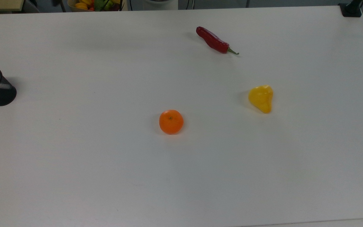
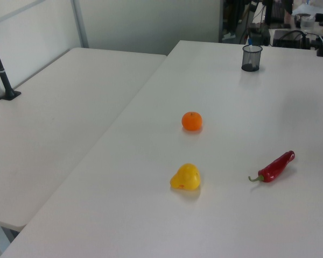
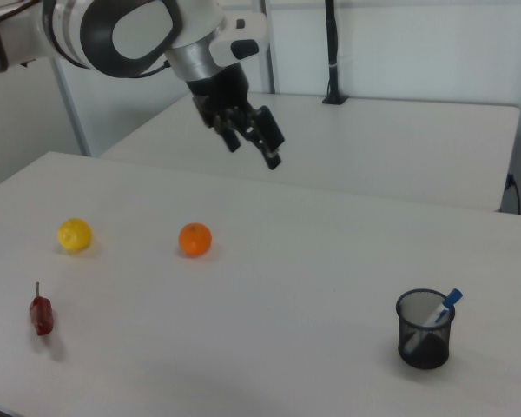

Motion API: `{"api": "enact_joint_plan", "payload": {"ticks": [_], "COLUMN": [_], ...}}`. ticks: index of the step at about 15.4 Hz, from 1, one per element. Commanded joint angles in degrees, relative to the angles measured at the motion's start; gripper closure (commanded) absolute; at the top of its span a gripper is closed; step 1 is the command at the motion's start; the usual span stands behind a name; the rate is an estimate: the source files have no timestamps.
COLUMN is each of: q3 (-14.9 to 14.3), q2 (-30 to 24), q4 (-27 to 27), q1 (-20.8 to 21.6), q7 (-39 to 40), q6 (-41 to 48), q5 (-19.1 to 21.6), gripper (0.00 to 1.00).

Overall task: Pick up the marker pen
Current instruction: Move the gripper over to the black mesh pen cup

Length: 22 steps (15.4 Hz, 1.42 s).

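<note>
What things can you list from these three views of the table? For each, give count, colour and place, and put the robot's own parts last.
marker pen: one, white with blue cap, leaning inside the mesh cup.
mesh cup: one, black, upright near the right view's lower right.
orange: one, orange, near the table's middle.
yellow fruit: one, yellow, to the top view's right of the orange.
red chili: one, red with green stem, near the top view's upper edge.
table: one, white.
gripper: one, black, open, raised above the table on the near side of the orange in the right view.
</note>
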<state>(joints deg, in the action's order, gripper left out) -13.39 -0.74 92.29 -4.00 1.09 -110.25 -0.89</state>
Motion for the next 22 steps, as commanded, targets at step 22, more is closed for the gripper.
{"api": "enact_joint_plan", "payload": {"ticks": [22], "q3": [-10.51], "q2": [26.92], "q4": [1.84], "q1": [-7.77], "q7": [-22.54], "q6": [-48.20], "q5": [-5.62], "gripper": [0.17]}}
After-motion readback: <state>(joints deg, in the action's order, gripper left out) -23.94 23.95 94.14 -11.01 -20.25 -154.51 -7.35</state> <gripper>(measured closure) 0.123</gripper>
